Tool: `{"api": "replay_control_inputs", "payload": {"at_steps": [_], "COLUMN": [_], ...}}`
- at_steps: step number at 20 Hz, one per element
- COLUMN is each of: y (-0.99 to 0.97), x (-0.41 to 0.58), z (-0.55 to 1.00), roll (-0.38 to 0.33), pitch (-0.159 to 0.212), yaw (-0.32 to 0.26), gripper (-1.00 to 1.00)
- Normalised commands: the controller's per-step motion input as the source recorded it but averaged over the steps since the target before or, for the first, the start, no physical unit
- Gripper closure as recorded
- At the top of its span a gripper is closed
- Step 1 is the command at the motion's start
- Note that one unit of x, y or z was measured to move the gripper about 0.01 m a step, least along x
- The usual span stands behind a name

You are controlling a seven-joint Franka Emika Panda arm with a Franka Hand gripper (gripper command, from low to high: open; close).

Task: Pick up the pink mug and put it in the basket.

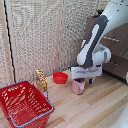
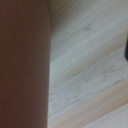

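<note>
A white robot arm reaches down over a light wooden floor [image 1: 100, 102], its end effector [image 1: 84, 79] set directly on top of the mug [image 1: 78, 87]. The pale pink mug stands upright on the boards, its upper part hidden behind the white block of the end effector. One dark finger [image 1: 91, 80] shows at the mug's side on the exterior view's right; the fingers are apart, not clamped on the mug.

The red basket [image 1: 15, 105] sits well apart from the mug, in the near corner on the exterior view's left, its grey-blue handle lying along the rim. A low red bowl [image 1: 60, 77] rests on the floor near the mug, towards the slatted wall. A yellow and red packet [image 1: 41, 81] stands just beyond the basket.

In the wrist view a blurred pinkish-brown surface, apparently the mug [image 2: 22, 65], fills one side of the frame against the wood grain.
</note>
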Motion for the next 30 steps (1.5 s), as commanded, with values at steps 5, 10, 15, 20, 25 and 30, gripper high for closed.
{"api": "replay_control_inputs", "payload": {"at_steps": [5,10,15,20,25,30], "y": [0.00,0.00,0.00,0.00,0.00,0.00], "x": [-0.008,-0.052,-0.077,0.023,0.249,0.502], "z": [0.06,0.33,0.62,0.79,0.77,0.76], "roll": [0.000,0.003,0.018,0.082,0.053,0.017], "pitch": [-0.099,-0.062,-0.015,0.000,0.000,0.000], "yaw": [-0.005,-0.005,0.000,0.000,0.028,0.052], "gripper": [1.00,1.00,1.00,1.00,1.00,1.00]}}
